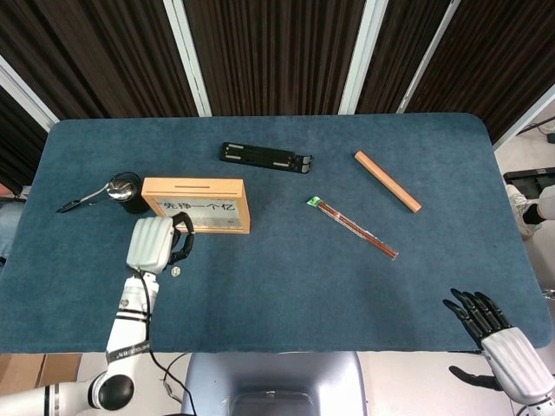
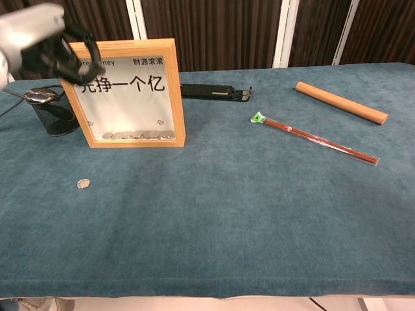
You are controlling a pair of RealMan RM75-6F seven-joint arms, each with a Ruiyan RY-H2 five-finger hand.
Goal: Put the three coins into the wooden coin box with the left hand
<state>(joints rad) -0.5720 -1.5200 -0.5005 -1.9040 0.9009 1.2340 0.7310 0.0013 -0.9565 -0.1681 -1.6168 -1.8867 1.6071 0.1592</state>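
The wooden coin box [image 1: 195, 205] [image 2: 130, 91] stands upright left of the table's middle, with a slot in its top and several coins lying behind its glass front. One coin [image 1: 175, 271] [image 2: 82, 184] lies on the blue cloth in front of the box. My left hand [image 1: 156, 242] [image 2: 47, 35] hangs raised over the box's front left corner. Its fingers are curled, thumb against a finger, pinching something small that looks like a coin, barely visible. My right hand [image 1: 499, 334] rests beyond the table's front right edge with its fingers spread and holding nothing.
A black cup with a spoon [image 1: 127, 192] [image 2: 55, 113] stands just left of the box. Behind the box lies a black bar [image 1: 264, 156] [image 2: 214, 91]. A wooden stick [image 1: 387, 180] [image 2: 340, 102] and packed chopsticks [image 1: 354, 226] [image 2: 314, 139] lie to the right.
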